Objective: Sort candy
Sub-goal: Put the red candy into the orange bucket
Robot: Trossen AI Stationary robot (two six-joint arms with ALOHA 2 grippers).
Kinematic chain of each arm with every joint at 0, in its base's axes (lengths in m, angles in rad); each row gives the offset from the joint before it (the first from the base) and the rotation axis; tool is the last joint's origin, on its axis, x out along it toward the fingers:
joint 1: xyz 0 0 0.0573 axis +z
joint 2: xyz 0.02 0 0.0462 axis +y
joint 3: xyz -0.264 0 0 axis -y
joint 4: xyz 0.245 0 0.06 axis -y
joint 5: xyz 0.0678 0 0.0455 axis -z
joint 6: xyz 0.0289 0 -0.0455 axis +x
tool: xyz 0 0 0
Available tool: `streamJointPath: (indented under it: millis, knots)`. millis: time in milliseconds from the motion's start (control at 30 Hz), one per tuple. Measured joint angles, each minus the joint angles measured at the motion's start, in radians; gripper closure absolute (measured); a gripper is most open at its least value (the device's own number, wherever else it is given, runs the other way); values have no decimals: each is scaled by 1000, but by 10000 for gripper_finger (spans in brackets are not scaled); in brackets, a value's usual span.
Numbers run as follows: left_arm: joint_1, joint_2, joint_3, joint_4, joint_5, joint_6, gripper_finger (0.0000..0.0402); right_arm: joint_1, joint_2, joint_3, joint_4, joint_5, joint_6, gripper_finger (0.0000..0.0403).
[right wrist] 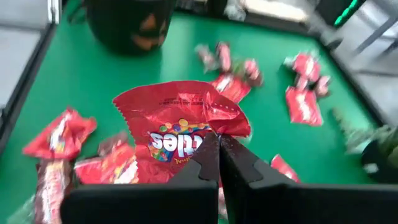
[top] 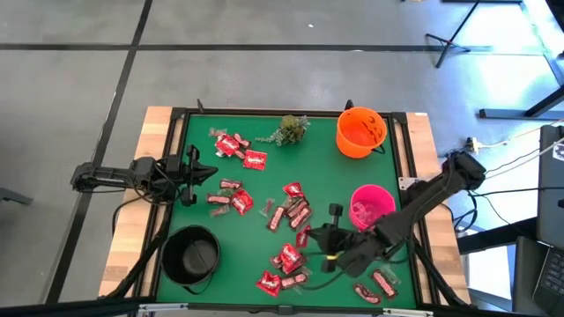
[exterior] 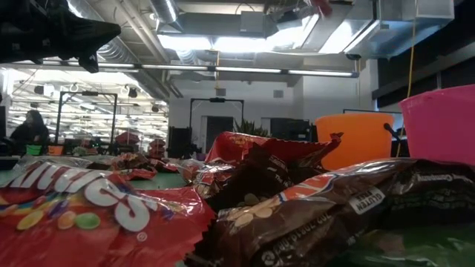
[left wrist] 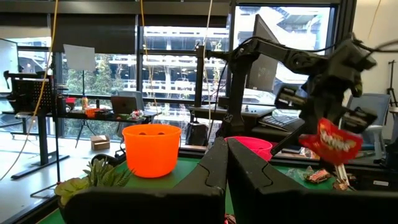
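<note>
Many small wrapped candies (top: 286, 211) lie scattered on the green mat: red packets and dark bars. My right gripper (right wrist: 219, 146) is over the mat's near right part (top: 308, 239), between the pink bowl (top: 372, 207) and the black bowl (top: 192, 255), shut on one red packet (right wrist: 177, 127). The left wrist view shows that packet (left wrist: 329, 140) up in the air under the right arm. My left gripper (left wrist: 226, 163) is shut on nothing and waits at the mat's left edge (top: 198, 173). My right gripper pinches the red packet between its two fingers by one crimped edge (right wrist: 214, 132), near a corner. The fingers come from above, slanting down. The packet is lifted clear of the mat and hangs below the fingertips (left wrist: 339, 155), its printed face toward the wrist camera.
An orange bucket (top: 361, 132) stands at the far right of the mat, and a green plant sprig (top: 291, 129) lies beside it. Wooden borders and a dark frame (top: 176, 132) ring the mat. More candy lies near the front edge (top: 282, 280), filling the low view (exterior: 223, 200).
</note>
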Motion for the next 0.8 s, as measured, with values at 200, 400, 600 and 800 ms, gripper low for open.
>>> streamJointPath:
  millis: [200, 400, 600, 800]
  knots:
    - [0, 0, 0, 0, 0, 0, 401, -54, -116, -128, 213, -12, -151, 403]
    - [0, 0, 0, 0, 0, 0, 401, -173, -233, -284, 417, -148, -254, 403]
    - [0, 0, 0, 0, 0, 0, 401, -295, -352, -375, 434, -178, -285, 403]
    - [0, 0, 0, 0, 0, 0, 401, -451, -518, -479, 420, -190, -309, 403]
